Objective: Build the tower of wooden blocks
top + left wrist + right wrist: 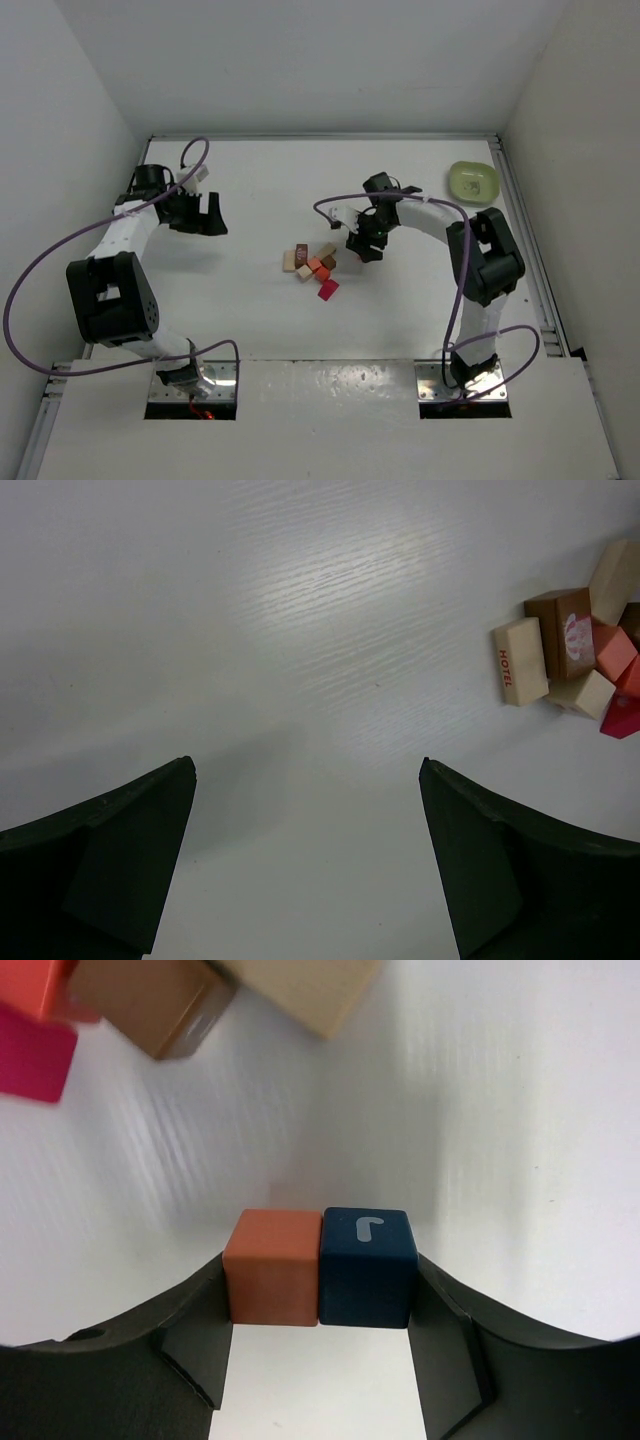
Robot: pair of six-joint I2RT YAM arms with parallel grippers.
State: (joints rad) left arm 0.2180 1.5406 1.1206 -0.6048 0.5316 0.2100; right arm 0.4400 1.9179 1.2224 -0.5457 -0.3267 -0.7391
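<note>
Right gripper (320,1298) is pinching orange block (272,1280) and blue block (366,1268) together. Left gripper (305,815) is hanging open, pile (563,632) at 2 o'clock.

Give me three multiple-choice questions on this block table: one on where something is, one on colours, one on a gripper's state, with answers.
1. Where is the light green bowl?
A. At the far right corner of the table
B. Between the arm bases
C. At the near edge, on the left

2. What sits between the fingers of the right gripper?
A. Two pink blocks
B. An orange block and a dark blue block
C. One green block

3. How is the left gripper?
A. Shut on a block
B. Shut on nothing
C. Open over bare table

Answers: 1 A, the top view shows the bowl far back on the right. 2 B, the right wrist view shows the two side by side, each against a finger. 3 C, the left wrist view shows its fingers wide apart with nothing between them.
</note>
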